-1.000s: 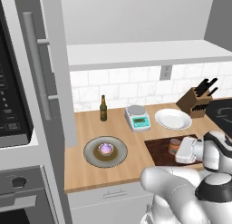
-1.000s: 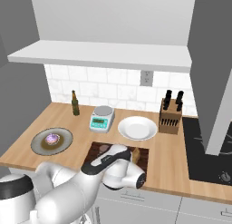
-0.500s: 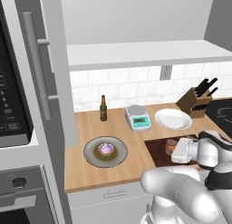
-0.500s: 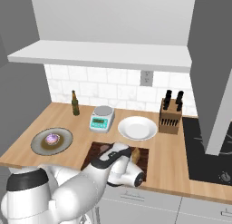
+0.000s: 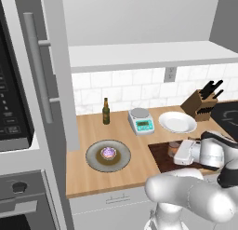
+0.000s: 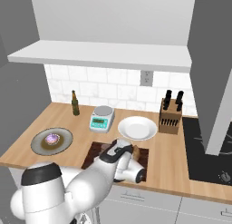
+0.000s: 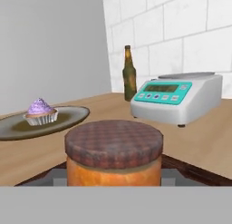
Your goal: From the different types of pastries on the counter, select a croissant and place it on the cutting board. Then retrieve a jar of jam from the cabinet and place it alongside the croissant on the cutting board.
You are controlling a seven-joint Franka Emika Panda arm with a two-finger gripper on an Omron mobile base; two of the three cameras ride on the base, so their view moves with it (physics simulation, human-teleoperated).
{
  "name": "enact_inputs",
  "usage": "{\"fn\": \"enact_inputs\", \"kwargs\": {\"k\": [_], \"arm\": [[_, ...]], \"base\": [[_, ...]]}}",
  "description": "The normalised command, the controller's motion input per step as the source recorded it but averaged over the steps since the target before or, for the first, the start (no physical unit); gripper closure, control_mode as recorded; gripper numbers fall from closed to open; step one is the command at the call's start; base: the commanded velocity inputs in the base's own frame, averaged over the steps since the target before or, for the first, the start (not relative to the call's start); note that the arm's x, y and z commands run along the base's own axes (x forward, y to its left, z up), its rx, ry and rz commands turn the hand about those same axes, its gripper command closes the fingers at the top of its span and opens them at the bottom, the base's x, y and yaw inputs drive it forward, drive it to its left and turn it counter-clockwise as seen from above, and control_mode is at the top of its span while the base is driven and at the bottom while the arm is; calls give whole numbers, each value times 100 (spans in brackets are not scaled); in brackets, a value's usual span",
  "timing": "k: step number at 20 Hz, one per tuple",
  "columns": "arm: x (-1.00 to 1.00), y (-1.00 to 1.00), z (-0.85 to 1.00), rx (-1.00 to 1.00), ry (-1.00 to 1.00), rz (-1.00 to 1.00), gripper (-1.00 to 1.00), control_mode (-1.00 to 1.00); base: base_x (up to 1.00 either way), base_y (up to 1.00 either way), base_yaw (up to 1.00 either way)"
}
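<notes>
Wooden, light tan counter (image 5: 88, 131) runs under a white shelf (image 6: 104, 55), with the grey cabinet door (image 5: 56, 61) and its long bar handle (image 5: 39, 71) standing open at the 9 o'clock side of the left base view. On the counter's front edge lies the dark brown cutting board (image 6: 93, 151), partly covered by the arm. At 12 o'clock from the board sits a white plate (image 6: 137, 128), with a knife block (image 6: 170, 119) at 3 o'clock of that plate and a teal-faced kitchen scale (image 6: 101, 119) at 9 o'clock of it. A grey plate (image 5: 108, 155) well to the 9 o'clock side of the board carries the round pastry with purple topping (image 7: 41, 112). A slim dark bottle (image 5: 106, 111) stands upright near the tiled wall. The tool (image 5: 182, 153) is low over the board, and the jar of jam (image 7: 113, 153) stands upright right in front of it on the board, its reddish-brown lid close to the hand camera. Whether the tool grips the jar I cannot tell.
</notes>
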Motion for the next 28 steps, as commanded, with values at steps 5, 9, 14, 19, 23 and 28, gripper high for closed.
{"fn": "enact_inputs", "kwargs": {"k": [5, 9, 14, 19, 23, 28], "arm": [[-16, -1, -2, 1, -2, 0, -100, -100], [-31, -1, 10, 4, -3, -7, -100, -100], [-8, 0, 31, 3, -2, -10, -100, -100], [-3, 0, 73, 0, -5, -6, -100, -100], [-17, 0, 89, 0, -2, -1, -100, -100], [-68, 2, 63, 0, 7, -9, -100, -100]], "base": [[0, 0, 0], [0, 0, 0], [0, 0, 0], [0, 0, 0], [0, 0, 0], [0, 0, 0]]}}
